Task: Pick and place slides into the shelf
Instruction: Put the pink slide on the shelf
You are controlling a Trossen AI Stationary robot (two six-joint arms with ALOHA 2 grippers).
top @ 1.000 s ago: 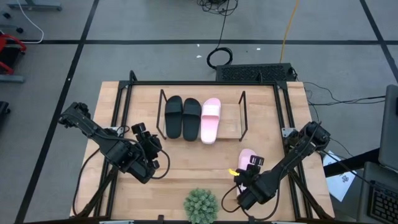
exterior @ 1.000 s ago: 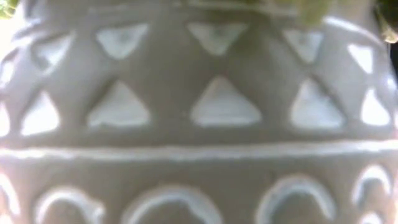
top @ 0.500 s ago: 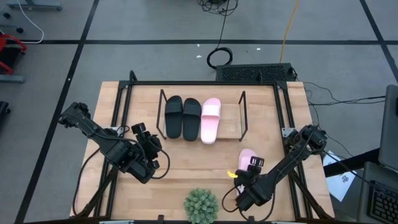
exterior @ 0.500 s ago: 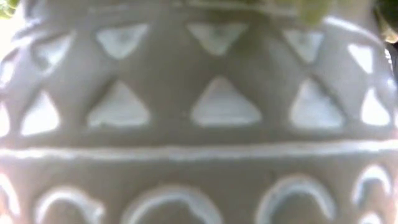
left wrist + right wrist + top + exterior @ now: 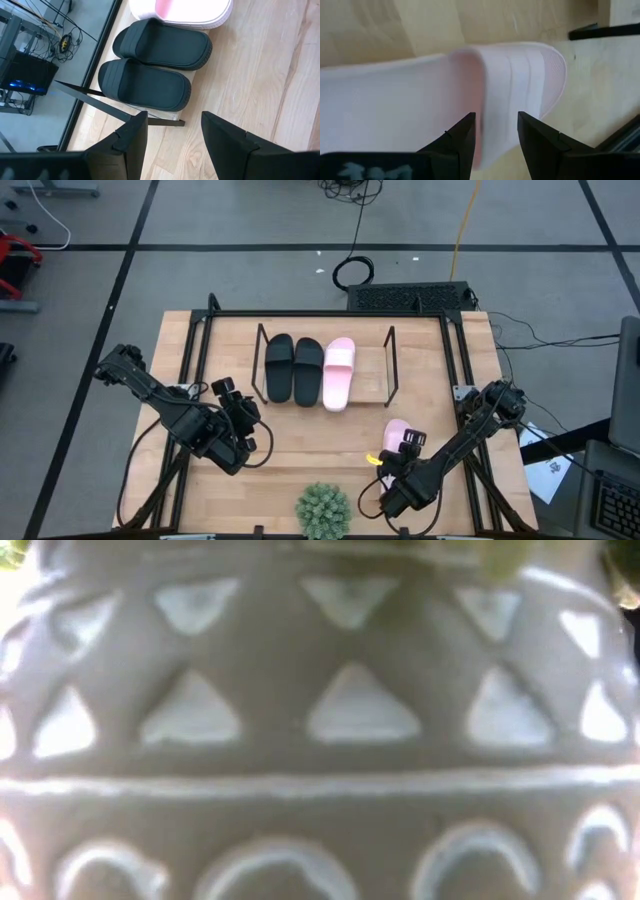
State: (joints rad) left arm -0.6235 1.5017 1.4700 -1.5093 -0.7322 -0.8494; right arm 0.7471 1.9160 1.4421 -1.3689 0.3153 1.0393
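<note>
Shelf (image 5: 372,376) right end free; potted plant (image 5: 323,509) at near edge.

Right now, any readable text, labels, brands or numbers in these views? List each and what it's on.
None can be read.
Paper sheet off the table's right edge: dark printed marks, too small to read.
Right gripper: pale marks on its body, too blurred to read.
Plant pot: raised triangles and arcs only, no lettering.
Slides and shelf: no visible brand or label.
</note>
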